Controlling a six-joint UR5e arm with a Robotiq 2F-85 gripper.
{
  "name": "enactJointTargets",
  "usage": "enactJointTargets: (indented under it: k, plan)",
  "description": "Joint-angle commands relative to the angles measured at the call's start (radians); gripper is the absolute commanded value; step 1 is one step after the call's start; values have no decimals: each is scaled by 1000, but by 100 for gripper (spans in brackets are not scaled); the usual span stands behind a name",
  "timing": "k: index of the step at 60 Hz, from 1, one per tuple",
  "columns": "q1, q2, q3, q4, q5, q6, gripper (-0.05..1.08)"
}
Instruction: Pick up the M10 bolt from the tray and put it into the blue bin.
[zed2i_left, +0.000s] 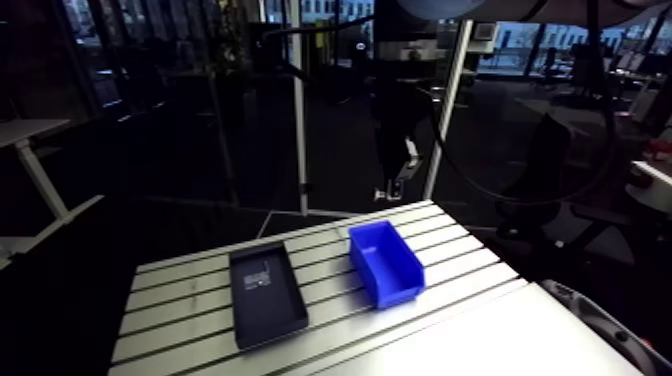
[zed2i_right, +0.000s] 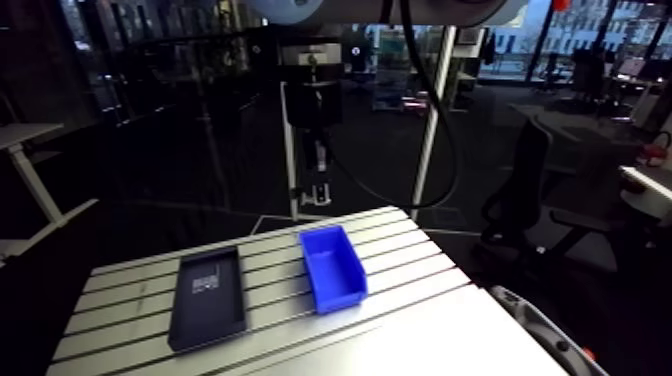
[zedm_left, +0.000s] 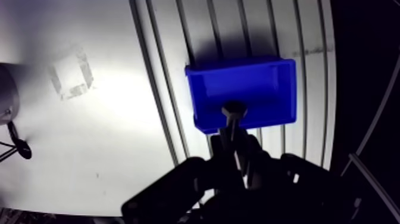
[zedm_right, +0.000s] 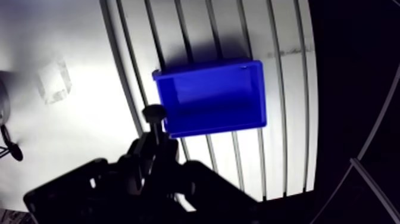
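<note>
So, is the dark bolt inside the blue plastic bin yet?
Out: the gripper clamps the bolt, raised above the blue bin, whose floor is bare.

Here's the slotted aluminium table (zed2i_left: 180, 305), its grooves running the long way across the top. Two things sit straight on it: the black tray (zed2i_left: 267, 295), flat and shallow, and the blue bin (zed2i_left: 385, 262) just beside it, upright with its open top facing up. Both lie with their long sides across the grooves, a bare strip of slats between them, not touching. Nearer the arm's base the slats give way to a smooth pale plate (zed2i_left: 500, 340), which bears a square taped patch (zedm_left: 71, 74).
</note>
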Motion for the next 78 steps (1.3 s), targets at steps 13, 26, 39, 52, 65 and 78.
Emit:
enactJointTargets:
  k: [13, 26, 39, 52, 65, 78]
  plan:
    - [-61, 90, 20, -87, -4, -120, 107]
    - [-57, 134, 25, -137, 4, -91, 107]
    - [-20, 168, 40, -149, -8, -51, 107]
    - [-14, 205, 69, -209, -13, -25, 106]
    - [-14, 230, 74, -220, -14, -23, 106]
    - [-14, 250, 77, -227, -19, -10, 106]
